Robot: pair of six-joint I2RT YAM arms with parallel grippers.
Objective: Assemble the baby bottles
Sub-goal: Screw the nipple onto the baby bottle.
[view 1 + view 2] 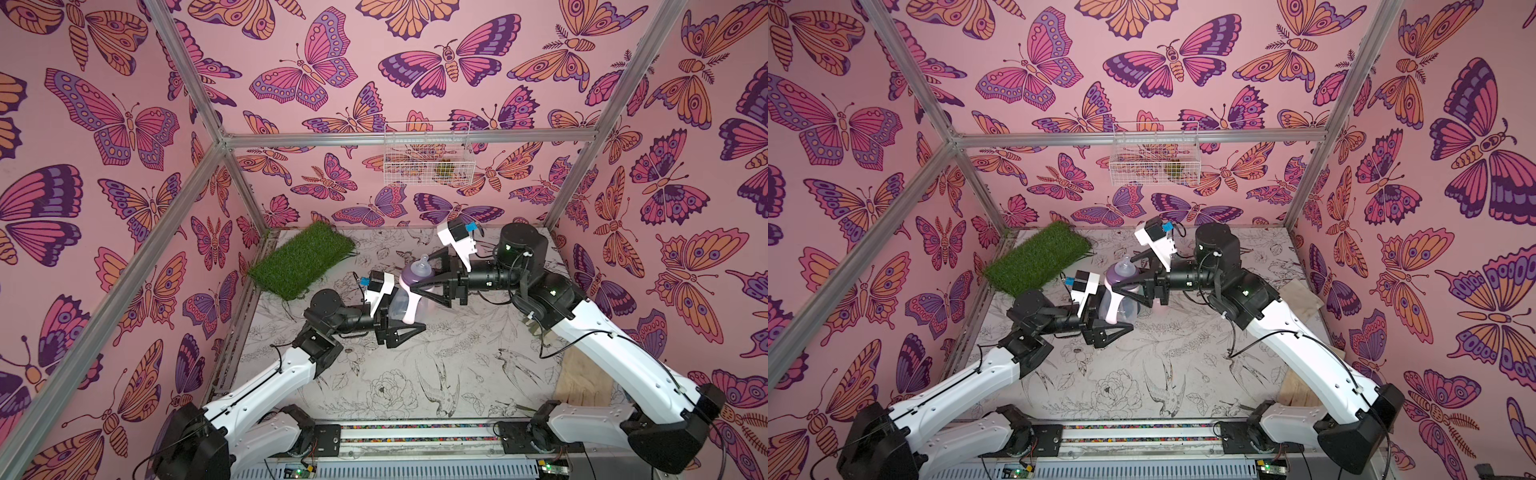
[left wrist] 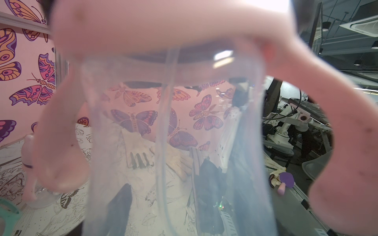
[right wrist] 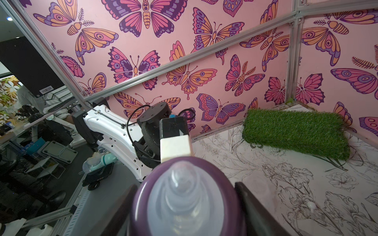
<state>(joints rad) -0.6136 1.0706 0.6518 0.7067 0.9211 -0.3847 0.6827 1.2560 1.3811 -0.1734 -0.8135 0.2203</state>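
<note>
Gripping a small clear plastic baby bottle (image 1: 395,306) by its smooth body, the left gripper (image 1: 405,328) holds it raised above the white flower-printed bench (image 1: 374,374). A glossy pink two-handled ring (image 1: 408,311) circles the neck under a domed purple collar (image 3: 184,173), which carries a translucent silicone nipple (image 3: 184,196). The right gripper (image 1: 424,272) sets its black jaws on either side of that collar; I cannot tell whether they press it. A shaggy green turf mat (image 1: 303,259) lies well apart.

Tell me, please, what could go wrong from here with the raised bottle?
The left gripper holds the clear bottle in mid-air by its body; a hard twist could make it slip. The right gripper has its jaws around the purple collar, so a crooked turn may cross-thread it. The pink handle ring hangs near the jaws and might snag.
</note>
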